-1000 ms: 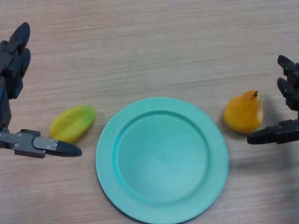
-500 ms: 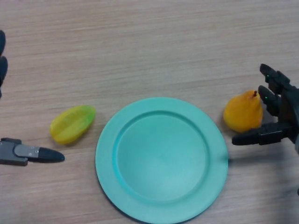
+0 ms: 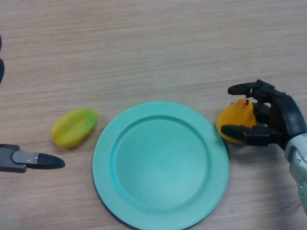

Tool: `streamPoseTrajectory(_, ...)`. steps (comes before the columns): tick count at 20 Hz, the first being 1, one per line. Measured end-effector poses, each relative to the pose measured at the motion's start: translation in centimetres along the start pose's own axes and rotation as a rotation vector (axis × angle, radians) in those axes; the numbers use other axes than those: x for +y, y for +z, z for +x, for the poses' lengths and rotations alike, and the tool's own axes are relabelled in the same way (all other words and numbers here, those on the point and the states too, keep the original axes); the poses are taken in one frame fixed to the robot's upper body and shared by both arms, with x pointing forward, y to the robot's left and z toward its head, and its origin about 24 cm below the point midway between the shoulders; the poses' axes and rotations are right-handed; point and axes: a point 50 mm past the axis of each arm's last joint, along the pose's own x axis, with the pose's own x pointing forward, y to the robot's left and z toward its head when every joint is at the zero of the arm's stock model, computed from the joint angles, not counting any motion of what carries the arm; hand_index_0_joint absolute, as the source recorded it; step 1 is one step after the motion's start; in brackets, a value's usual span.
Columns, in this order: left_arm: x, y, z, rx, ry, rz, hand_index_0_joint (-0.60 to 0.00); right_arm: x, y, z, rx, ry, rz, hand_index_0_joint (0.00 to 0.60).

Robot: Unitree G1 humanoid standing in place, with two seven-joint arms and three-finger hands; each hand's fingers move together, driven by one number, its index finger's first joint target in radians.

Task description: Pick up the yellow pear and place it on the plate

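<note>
The yellow-orange pear (image 3: 233, 120) lies on the wooden table against the right rim of the teal plate (image 3: 160, 165). My right hand (image 3: 276, 120) is wrapped round the pear from the right: fingers curl over its top and the thumb presses its lower side. Part of the pear is hidden behind the fingers. My left hand (image 3: 29, 159) shows only at the left edge, with one straight finger held well above the table, well left of the plate.
A yellow-green star fruit (image 3: 74, 127) lies left of the plate, just above my left hand. The wooden table (image 3: 153, 48) stretches bare behind the plate.
My right hand moved left and closed round the pear, nudging it and the plate slightly leftward. My left hand drew back toward the left edge.
</note>
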Motion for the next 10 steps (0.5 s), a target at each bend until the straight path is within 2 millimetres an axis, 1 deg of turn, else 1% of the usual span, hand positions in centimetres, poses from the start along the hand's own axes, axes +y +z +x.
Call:
streamPoseTrajectory(3, 0.0, 0.0, 0.1, -0.002, 0.001, 0.002, 0.000, -0.2, 0.1, 0.1, -0.007, -0.044, -0.003, 0.600)
streamPoseTrajectory(4, 0.0, -0.1, 0.2, 0.008, 0.004, 0.016, 0.000, -0.3, 0.4, 0.0, -0.026, -0.062, -0.006, 0.600)
streamPoseTrajectory(5, 0.1, -0.5, 0.2, 0.025, 0.008, 0.030, 0.000, -0.4, 1.5, 0.0, -0.075, -0.077, -0.014, 0.600)
streamPoseTrajectory(6, 0.1, -0.5, 0.2, 0.025, 0.007, 0.029, 0.000, -0.4, 2.4, 0.0, -0.114, -0.081, -0.021, 0.600)
streamPoseTrajectory(7, 0.0, -0.3, 0.4, 0.016, 0.007, 0.026, 0.000, -0.4, 3.7, 0.0, -0.169, -0.084, -0.032, 0.600)
streamPoseTrajectory(9, 0.0, -0.2, 0.5, 0.009, 0.006, 0.021, 0.000, -0.2, 5.6, -0.6, -0.248, -0.079, -0.044, 0.600)
streamPoseTrajectory(10, 0.0, -0.2, 0.6, 0.006, 0.005, 0.016, 0.000, -0.1, 6.1, -0.9, -0.258, -0.076, -0.045, 0.600)
